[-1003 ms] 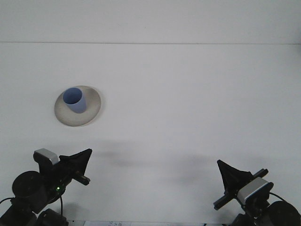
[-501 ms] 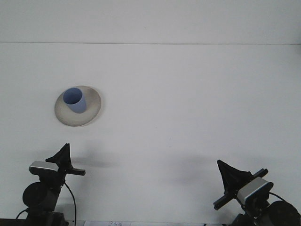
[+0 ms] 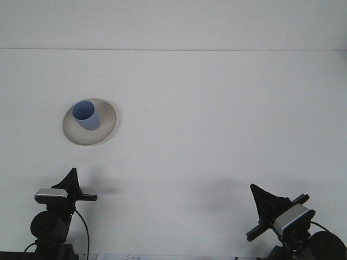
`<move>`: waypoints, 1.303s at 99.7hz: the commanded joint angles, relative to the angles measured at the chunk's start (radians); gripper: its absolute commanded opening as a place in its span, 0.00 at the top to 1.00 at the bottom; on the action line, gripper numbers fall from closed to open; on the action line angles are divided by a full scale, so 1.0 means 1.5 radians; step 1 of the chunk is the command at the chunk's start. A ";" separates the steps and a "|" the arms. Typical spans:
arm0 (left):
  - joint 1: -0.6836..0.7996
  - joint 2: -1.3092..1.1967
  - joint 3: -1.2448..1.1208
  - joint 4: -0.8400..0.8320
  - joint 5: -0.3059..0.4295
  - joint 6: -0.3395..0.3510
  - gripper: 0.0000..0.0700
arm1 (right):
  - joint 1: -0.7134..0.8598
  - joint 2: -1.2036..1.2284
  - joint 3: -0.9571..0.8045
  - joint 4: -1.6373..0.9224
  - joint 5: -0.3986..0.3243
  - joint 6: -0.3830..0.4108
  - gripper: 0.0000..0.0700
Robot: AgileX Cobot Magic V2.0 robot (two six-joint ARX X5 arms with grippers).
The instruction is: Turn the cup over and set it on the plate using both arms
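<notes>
Small blue plastic cup (image 3: 86,115) upright, mouth up, on the round off-white shallow plate (image 3: 107,128), far left of the white table (image 3: 217,124); looks settled, slightly toward the plate's back-left; task reads as essentially done, step in hand likely retreat to rest. Left gripper (image 3: 71,179) low at the near-left edge, well clear of the plate, black fingers pointing up as one narrow wedge; cannot tell open or closed from this angle. Right gripper (image 3: 262,199) raised at near-right, well apart from everything; same, jaw state not readable. To finish well: keep both arms back, no sweep over the plate, nothing near the plate rim; cup light, likely tips on any brush. If a check is needed, confirm cup base flat on the plate, not riding the rim. Versus a second ago: left arm rotated and pulled back, gripper profile gone from broad wedge aimed right to thin upright wedge, shadow on the table shrunk; versus half a second ago only slight settling; right arm, cup, plate unchanged.
</notes>
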 commanded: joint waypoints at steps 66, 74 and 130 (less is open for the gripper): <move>0.000 -0.002 -0.013 0.008 -0.003 0.010 0.98 | -0.008 0.001 0.001 0.005 0.012 -0.064 0.99; 0.000 -0.002 -0.013 0.008 -0.003 0.010 0.98 | -0.079 0.000 -0.017 0.017 -0.011 -0.067 0.99; 0.000 -0.002 -0.013 0.009 -0.003 0.010 0.98 | -0.518 -0.095 -0.387 0.319 -0.211 -0.027 0.99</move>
